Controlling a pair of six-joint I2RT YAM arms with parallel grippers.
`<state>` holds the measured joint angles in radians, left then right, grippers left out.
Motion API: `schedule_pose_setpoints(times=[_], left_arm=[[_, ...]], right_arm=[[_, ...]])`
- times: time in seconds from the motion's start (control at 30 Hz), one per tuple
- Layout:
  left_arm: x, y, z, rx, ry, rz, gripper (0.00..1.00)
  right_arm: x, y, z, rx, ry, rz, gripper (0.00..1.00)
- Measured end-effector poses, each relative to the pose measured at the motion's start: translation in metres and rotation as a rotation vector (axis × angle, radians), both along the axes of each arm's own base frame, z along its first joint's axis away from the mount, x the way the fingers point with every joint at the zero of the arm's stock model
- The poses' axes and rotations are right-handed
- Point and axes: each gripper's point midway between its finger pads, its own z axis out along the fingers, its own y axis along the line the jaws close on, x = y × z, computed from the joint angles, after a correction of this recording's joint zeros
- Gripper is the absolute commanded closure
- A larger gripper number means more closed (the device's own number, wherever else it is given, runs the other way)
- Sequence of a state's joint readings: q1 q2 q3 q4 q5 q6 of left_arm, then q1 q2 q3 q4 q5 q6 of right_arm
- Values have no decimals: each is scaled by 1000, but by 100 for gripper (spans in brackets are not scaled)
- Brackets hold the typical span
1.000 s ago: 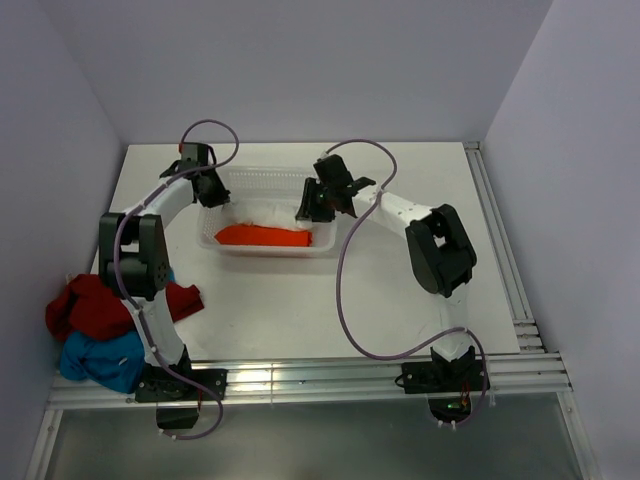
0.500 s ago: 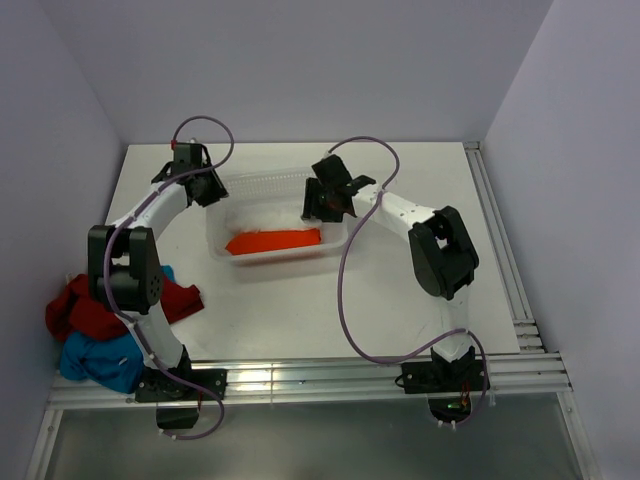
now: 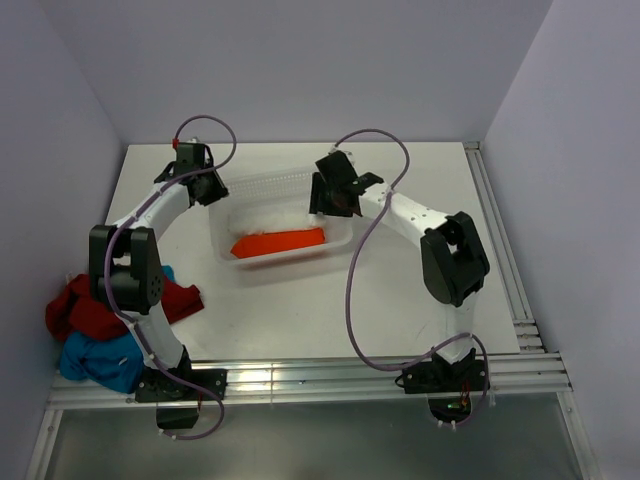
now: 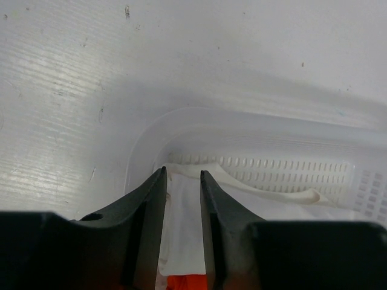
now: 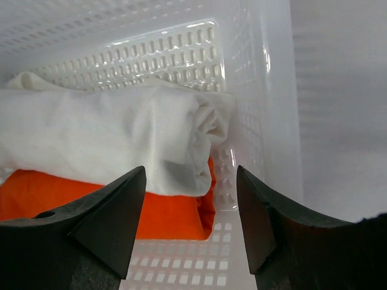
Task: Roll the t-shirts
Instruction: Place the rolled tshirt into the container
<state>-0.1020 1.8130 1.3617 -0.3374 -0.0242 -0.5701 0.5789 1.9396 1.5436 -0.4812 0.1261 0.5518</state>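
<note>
Status: right gripper (image 5: 191,172) fingers spread wide, empty, above end of white shirt (image 5: 109,139); left gripper (image 4: 182,175) fingers slightly parted, nothing clamped. White shirt and orange shirt (image 5: 91,205) lie rolled in basket (image 5: 266,121). Risk: fingertip catches cloth on lowering; roll loosens, basket shifts.

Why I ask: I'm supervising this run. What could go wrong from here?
1. The left gripper, narrowly parted, hovers above the basket corner over the white rolled tee; lowering might snag and loosen it.
2. The open right gripper hangs near the basket wall; a sideways move may shove it.
3. The dark red tee and blue tee lie heaped at the table edge; the left arm might drag them off.
</note>
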Motion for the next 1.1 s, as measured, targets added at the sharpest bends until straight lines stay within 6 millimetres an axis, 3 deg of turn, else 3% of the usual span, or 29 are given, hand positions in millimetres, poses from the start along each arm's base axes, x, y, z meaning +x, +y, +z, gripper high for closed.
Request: schedule_pose_setpoints(times=[0.1, 0.23, 0.3, 0.43, 0.6, 0.77, 0.97, 1.1], left_arm=[[0, -1, 0, 0, -1, -2, 67], [0, -4, 0, 0, -1, -9, 67], [-1, -8, 2, -5, -4, -19, 67], [-4, -23, 10, -20, -23, -55, 67], [-12, -56, 19, -51, -56, -132, 68], [-26, -78, 3, -101, -24, -197, 71], [-29, -82, -17, -119, 18, -210, 71], [-30, -82, -19, -117, 25, -209, 71]], right_arm=[[-1, -3, 19, 9, -40, 0, 37], [2, -2, 47, 40, -104, 13, 59], [3, 1, 51, 55, -115, 24, 68], [2, 9, 43, 75, -94, 51, 76], [10, 21, 16, 77, -53, 69, 80], [9, 17, -22, 34, 4, 48, 81], [13, 16, -24, 30, -9, 30, 79], [14, 16, -22, 36, -15, 30, 71]])
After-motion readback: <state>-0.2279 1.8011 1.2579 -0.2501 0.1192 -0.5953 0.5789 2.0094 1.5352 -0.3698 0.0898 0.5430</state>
